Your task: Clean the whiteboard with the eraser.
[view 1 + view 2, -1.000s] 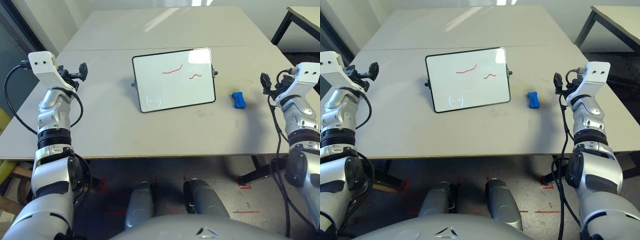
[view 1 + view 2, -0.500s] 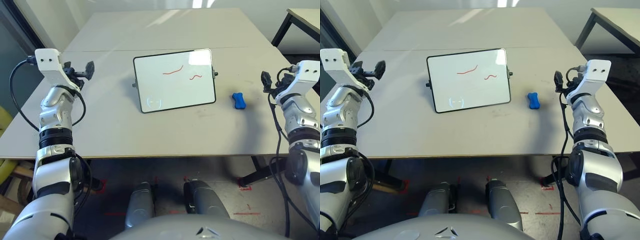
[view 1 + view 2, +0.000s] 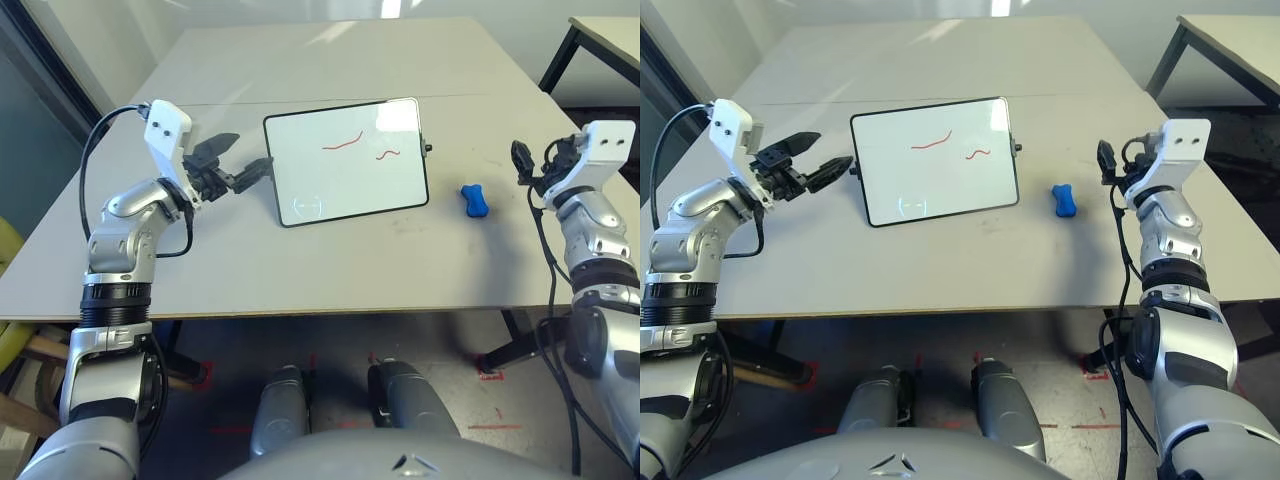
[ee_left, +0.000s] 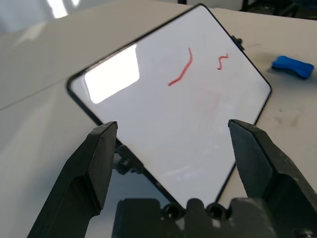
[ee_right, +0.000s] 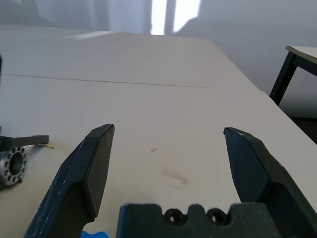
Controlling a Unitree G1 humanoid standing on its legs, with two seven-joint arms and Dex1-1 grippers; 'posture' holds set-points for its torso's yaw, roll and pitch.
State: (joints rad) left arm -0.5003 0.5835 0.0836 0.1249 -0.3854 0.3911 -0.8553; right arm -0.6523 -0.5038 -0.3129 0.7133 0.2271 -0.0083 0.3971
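Whiteboard (image 3: 346, 161): a small white rectangle in a thin black frame with rounded corners, a small knob at each short side. It bears two red squiggles (image 3: 343, 141), a longer one near the middle of its upper half and a shorter one to the right of it, and a faint circle mark (image 3: 307, 206) near the lower left corner. A window glare sits on its upper right corner. It stands propped on the pale grey surface (image 3: 300, 260), face tilted up and toward the robot, long axis running left to right and slightly skewed, the right end a little farther away.

The eraser (image 3: 475, 200) is a bright blue bone-shaped block, pinched in the middle, lying flat on the surface to the right of the whiteboard and apart from it. Its long axis runs roughly toward and away from the robot, slightly angled.

The left gripper (image 3: 240, 165) is just beside the whiteboard's left edge, pointing at it, fingers spread wide apart with nothing between them. The right gripper (image 3: 521, 160) hangs right of the eraser, clear of it, fingers apart and empty.
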